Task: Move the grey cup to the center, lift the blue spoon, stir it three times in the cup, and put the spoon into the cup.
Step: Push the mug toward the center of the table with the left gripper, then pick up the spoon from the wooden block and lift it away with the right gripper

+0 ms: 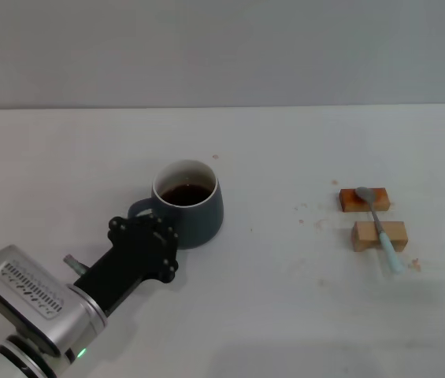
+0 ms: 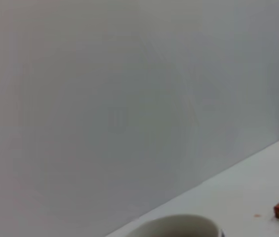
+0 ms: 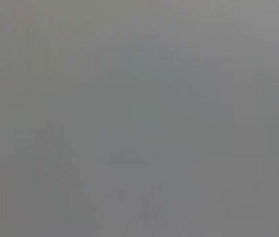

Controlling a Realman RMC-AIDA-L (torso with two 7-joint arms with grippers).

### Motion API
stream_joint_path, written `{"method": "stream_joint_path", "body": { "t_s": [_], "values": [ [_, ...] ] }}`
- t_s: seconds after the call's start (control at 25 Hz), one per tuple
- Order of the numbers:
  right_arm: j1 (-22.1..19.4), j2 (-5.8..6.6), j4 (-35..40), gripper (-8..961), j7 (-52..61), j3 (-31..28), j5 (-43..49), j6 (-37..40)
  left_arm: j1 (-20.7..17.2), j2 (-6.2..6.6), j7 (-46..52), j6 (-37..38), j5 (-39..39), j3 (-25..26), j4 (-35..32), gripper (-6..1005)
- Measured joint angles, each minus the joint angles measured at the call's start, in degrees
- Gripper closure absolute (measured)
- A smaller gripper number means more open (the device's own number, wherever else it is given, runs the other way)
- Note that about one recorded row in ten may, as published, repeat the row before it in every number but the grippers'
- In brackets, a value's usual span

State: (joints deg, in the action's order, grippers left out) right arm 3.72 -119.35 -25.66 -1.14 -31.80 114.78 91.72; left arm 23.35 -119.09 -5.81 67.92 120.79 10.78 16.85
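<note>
Reaching from the near left, left tool (image 1: 153, 236) sits at the handle side of the grey cup (image 1: 190, 203), black housing pressed against the cup's wall and covering most of the loop handle. Cannot tell whether open or closed on the handle: fingertips hidden under the housing. Holds dark brown liquid, standing upright on the white counter (image 1: 285, 315). Far off to the right of the left tool, well apart from the cup: blue spoon (image 1: 380, 227), lying across two wooden blocks (image 1: 370, 216), metal bowl on the farther block, pale handle past the nearer one. Bare counter between cup and blocks. Wall edge well beyond. Right tool out of sight.
</note>
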Motion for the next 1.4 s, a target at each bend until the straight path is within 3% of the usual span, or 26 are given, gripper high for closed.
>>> {"method": "stream_joint_path", "body": {
  "t_s": [0.2,0.44,0.84,1.04,1.4],
  "values": [
    [0.0,-0.01,0.0,203,0.0,0.0,0.0,0.1,0.0,0.02,-0.2,0.1,0.0,-0.7,0.1,1001],
    [-0.3,-0.17,0.0,203,0.0,0.0,0.0,0.3,-3.8,0.50,-0.2,4.7,-0.4,0.6,-0.7,1001],
    [-0.4,-0.16,-0.1,203,0.0,3.3,0.0,-3.5,-13.4,0.93,4.4,12.0,-0.6,17.6,-3.8,1001],
    [0.2,-0.19,-0.5,204,0.1,5.0,-0.1,-8.2,-14.5,0.94,13.5,13.3,-0.7,23.4,-6.7,1001],
    [1.7,-0.26,-0.5,204,0.1,9.7,-0.1,-12.2,-13.4,0.77,14.7,12.6,-0.2,23.1,-8.5,1001]
  ]
}}
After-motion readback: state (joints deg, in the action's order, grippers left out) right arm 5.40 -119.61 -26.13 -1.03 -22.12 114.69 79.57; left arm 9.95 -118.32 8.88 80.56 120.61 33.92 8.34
